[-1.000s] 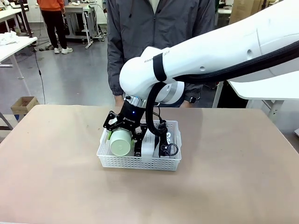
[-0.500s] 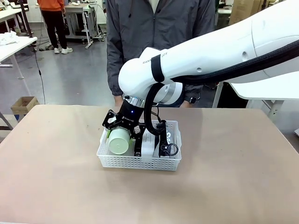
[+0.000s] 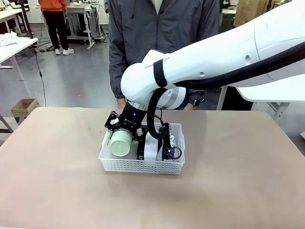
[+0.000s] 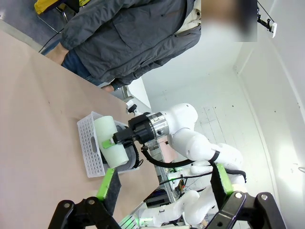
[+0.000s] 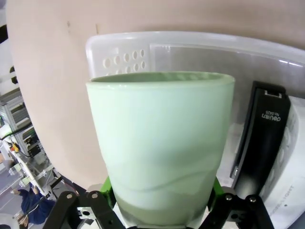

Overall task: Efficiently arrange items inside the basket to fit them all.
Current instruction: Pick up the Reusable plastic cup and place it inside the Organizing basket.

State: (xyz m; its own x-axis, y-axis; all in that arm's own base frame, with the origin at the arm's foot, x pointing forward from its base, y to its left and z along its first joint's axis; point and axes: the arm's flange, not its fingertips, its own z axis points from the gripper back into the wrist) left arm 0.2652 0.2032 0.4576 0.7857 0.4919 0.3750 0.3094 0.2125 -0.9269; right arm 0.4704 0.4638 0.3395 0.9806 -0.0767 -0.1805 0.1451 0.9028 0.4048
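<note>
My right gripper is shut on the pale green cup, which hangs tilted in the left part of the white basket, one round end toward the front camera. In the right wrist view the cup sits between the green pads, with the black stapler beside it and the small white box past that. In the front view the stapler, the box and the grey pouch's black ring lie to the cup's right. My left gripper stands open, far from the basket.
A person in a grey jacket stands at the table's far edge right behind the basket. My right arm spans the table's right half above the surface. Bare brown tabletop lies to the left and front of the basket.
My right gripper has barely moved, with the cup still in it. The basket and the other items have not moved.
</note>
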